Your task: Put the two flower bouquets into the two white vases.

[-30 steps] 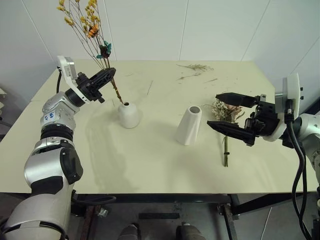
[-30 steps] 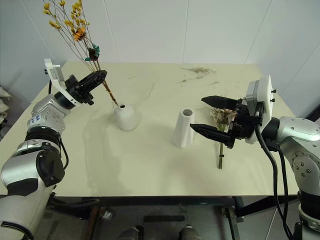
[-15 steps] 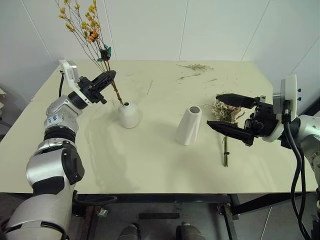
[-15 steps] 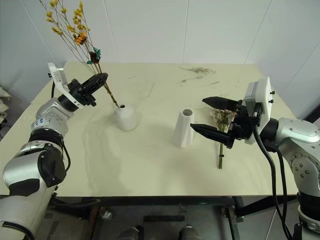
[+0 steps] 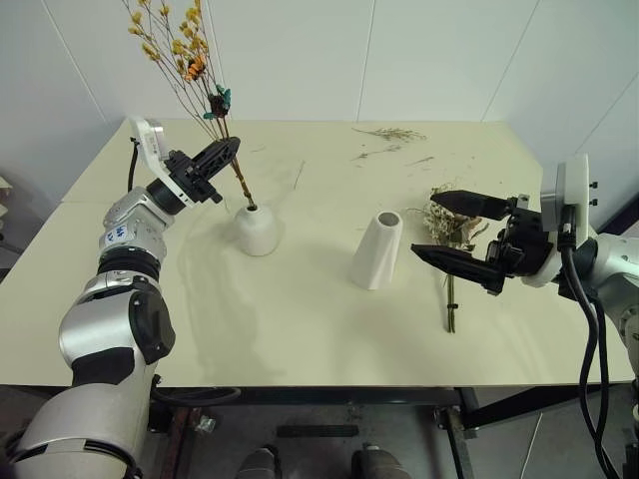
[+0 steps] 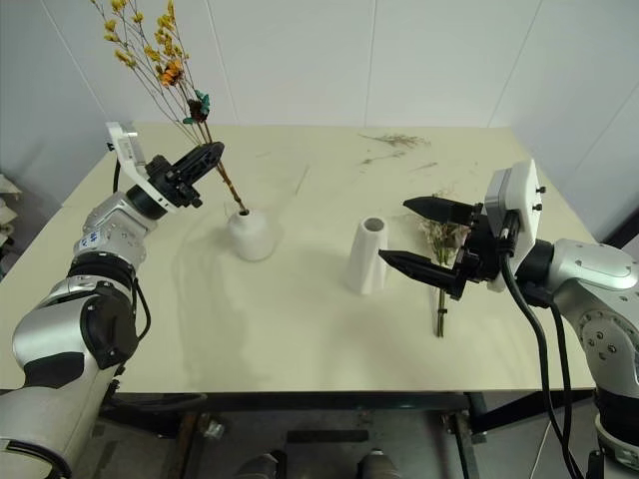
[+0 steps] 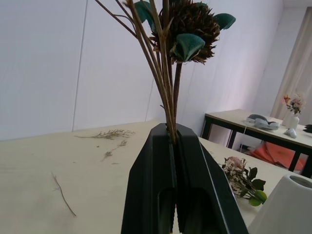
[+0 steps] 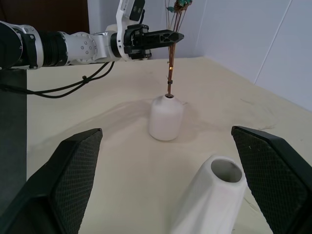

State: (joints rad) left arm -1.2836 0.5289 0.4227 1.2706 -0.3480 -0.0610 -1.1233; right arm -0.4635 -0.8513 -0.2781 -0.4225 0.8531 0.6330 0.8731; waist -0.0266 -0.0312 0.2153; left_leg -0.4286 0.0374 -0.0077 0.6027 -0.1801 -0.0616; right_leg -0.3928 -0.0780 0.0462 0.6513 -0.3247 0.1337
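Left eye view: left end effector point(image 5: 232, 150) clamps yellow sprig point(image 5: 190, 75), stems entering round vase point(image 5: 257, 230).

Bright, even indoor light falls on the cream table point(image 5: 300, 299), where the round vase point(image 5: 257, 230) and cone vase point(image 5: 377, 250) cast soft shadows leftward (no harsh glare); distant furniture in the left wrist view blurs.
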